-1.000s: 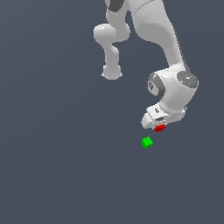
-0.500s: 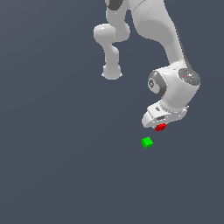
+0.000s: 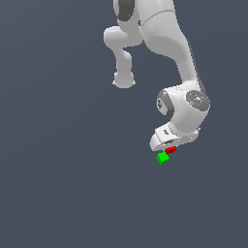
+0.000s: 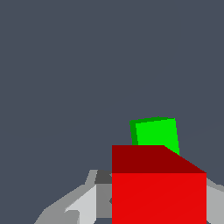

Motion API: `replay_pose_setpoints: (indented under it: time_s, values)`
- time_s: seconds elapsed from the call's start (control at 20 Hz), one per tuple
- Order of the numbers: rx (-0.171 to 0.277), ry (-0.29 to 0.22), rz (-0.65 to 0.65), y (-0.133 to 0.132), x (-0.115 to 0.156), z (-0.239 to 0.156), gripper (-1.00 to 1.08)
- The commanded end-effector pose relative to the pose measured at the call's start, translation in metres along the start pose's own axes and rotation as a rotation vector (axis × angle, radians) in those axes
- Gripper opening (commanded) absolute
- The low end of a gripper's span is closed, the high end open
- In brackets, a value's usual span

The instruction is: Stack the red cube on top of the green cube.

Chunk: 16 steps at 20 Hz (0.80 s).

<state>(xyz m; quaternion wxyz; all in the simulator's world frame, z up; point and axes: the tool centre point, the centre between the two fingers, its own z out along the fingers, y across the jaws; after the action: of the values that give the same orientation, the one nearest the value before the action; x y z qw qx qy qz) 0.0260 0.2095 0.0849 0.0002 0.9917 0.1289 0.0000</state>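
The red cube (image 3: 170, 149) sits between the fingers of my gripper (image 3: 169, 147), which is shut on it. The green cube (image 3: 162, 158) rests on the grey floor just below and to the exterior view's left of the red cube, nearly touching it in that view. In the wrist view the red cube (image 4: 159, 188) fills the near foreground, and the green cube (image 4: 156, 133) shows just beyond its top edge, partly hidden by it. Parts of the grey fingers show on both sides of the red cube. My gripper (image 4: 159, 208) is mostly hidden behind the cube.
The white arm (image 3: 167, 43) bends down from the top of the exterior view, with its wrist (image 3: 186, 109) right above the cubes. Plain dark grey floor (image 3: 58, 184) lies all around, with no other objects in view.
My gripper has carried the red cube down and toward the exterior view's left, closing most of the gap to the green cube. The green cube has stayed in place.
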Motion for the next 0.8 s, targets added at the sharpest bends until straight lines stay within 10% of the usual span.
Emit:
replay_pose_setpoints:
  time_s: [0.0,0.45,0.5,0.75]
  values:
    - [0.0,0.001,0.0,0.011,0.007,0.01,-1.0]
    - [0.0,0.0,0.0,0.026,0.017,0.024,-1.0]
    - [0.0,0.0,0.0,0.026,0.017,0.024,1.0]
    - [0.0,0.0,0.0,0.026,0.017,0.024,1.0]
